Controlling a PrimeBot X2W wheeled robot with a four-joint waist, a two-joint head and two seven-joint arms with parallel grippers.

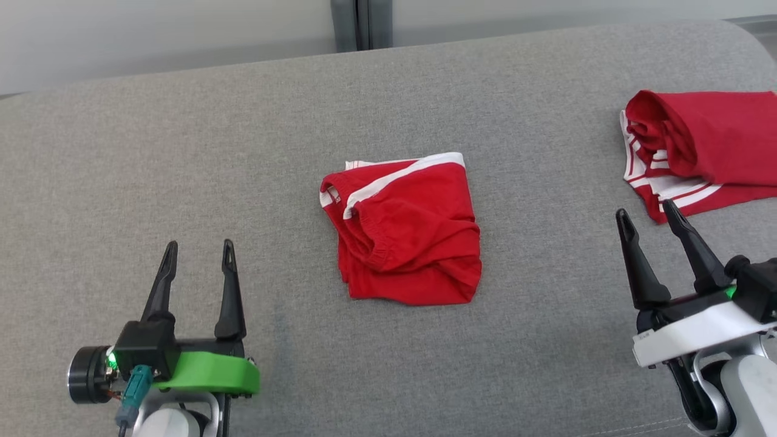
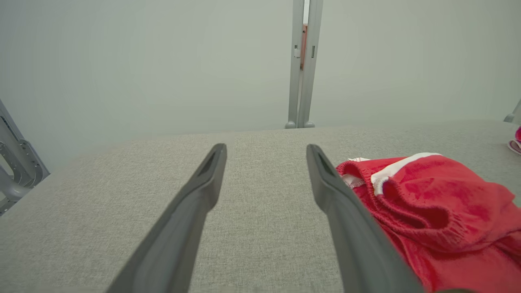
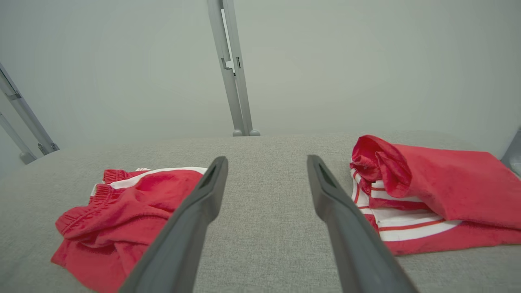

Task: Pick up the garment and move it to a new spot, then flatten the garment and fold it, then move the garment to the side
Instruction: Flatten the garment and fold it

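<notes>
A red garment (image 1: 405,233) with white stripes and an elastic waistband lies folded into a rough square at the middle of the grey cushioned surface (image 1: 243,121). The left wrist view has the garment (image 2: 439,211) at the right, and the right wrist view has the same garment (image 3: 122,215) at the left. My left gripper (image 1: 197,254) stands open at the lower left, well left of the garment, with nothing between its fingers. My right gripper (image 1: 646,213) stands open at the lower right, also holding nothing.
A second red cloth (image 1: 704,152) with red and white stripes lies folded at the right edge, just beyond my right fingertips; it is also in the right wrist view (image 3: 431,195). A grey post (image 1: 361,24) stands behind the surface against a pale wall.
</notes>
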